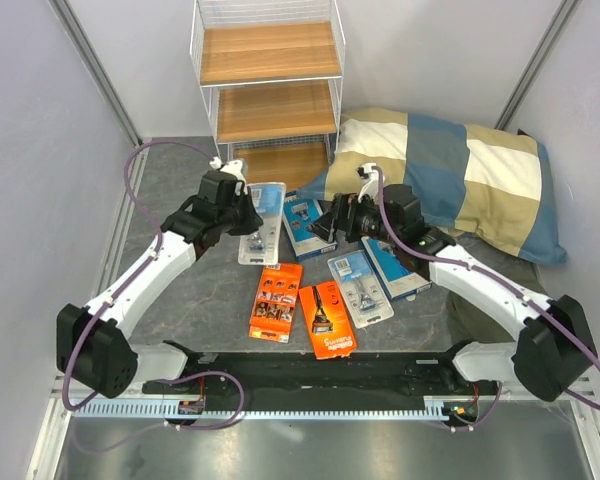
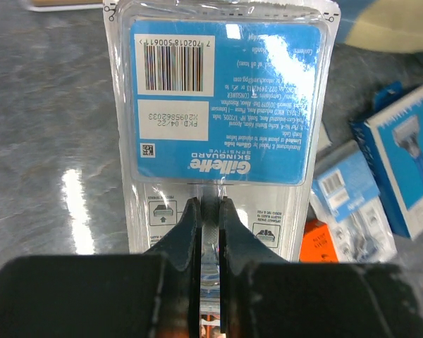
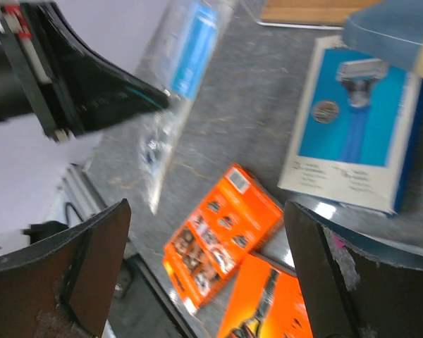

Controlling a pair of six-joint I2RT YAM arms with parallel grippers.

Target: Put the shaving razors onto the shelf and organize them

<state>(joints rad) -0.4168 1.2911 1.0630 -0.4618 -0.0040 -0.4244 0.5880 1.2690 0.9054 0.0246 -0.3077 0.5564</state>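
Blister pack (image 2: 225,105) pinched in left claw (image 2: 209,205) (btm end hidden by it).

Near the middle lie two orange packs (image 1: 276,301). Beyond them are blue boxes (image 1: 302,226) and clear, blue-topped blister packs (image 1: 360,287). Far off stands a white wire shelf (image 1: 268,52) with light-brown tiers. At right is a blue-and-beige checked pillow (image 1: 480,180), on a mottled grey table (image 1: 210,290).

Razor packs on grey table (image 3: 254,113), seen past an open gripper.
Right gripper (image 3: 204,211) fingers spread wide at lower corners; two orange packs (image 3: 222,236) lower centre; blue box (image 3: 352,127) upper right; tilted clear blister pack (image 3: 176,91) upper centre, pinched by left gripper (image 3: 161,101).
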